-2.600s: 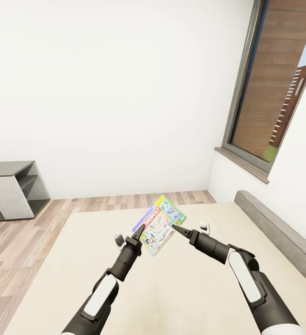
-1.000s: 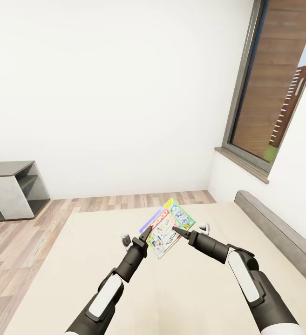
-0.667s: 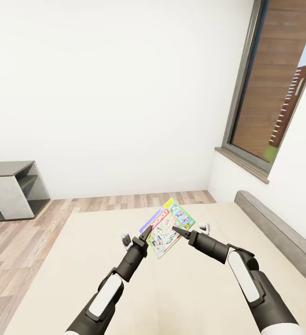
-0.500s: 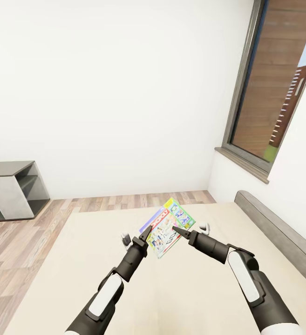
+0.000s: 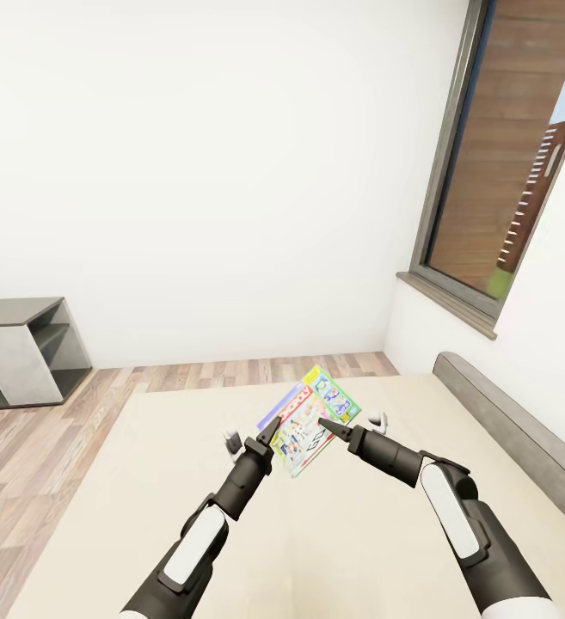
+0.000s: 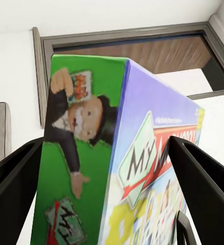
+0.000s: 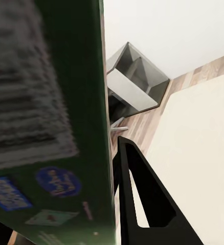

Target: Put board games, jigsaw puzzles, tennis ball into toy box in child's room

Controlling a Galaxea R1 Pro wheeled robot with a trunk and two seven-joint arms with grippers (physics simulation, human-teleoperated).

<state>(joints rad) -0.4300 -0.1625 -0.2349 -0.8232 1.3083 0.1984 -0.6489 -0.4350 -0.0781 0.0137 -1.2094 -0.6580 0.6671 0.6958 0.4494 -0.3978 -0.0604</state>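
Observation:
A Monopoly board game (image 5: 310,419), a thin white-green box, hangs tilted on edge above the bed (image 5: 359,533). My left gripper (image 5: 270,429) is shut on its near left edge. In the left wrist view the box (image 6: 117,153) fills the space between both dark fingers (image 6: 15,178). My right gripper (image 5: 323,424) grips the box from the right. Its wrist view has the dark green back of the box (image 7: 50,127) pressed against one finger (image 7: 142,199), and the other finger is hidden behind the box.
A grey headboard (image 5: 514,430) runs along the bed's right side under a tall dark-framed window (image 5: 506,172). A low grey shelf unit (image 5: 24,348) stands at the left wall on the wood-plank floor (image 5: 50,430). A white wall closes the far side.
Compared with 2.6 s ago, the left arm and the box sit slightly further right. Nothing has moved over the last second.

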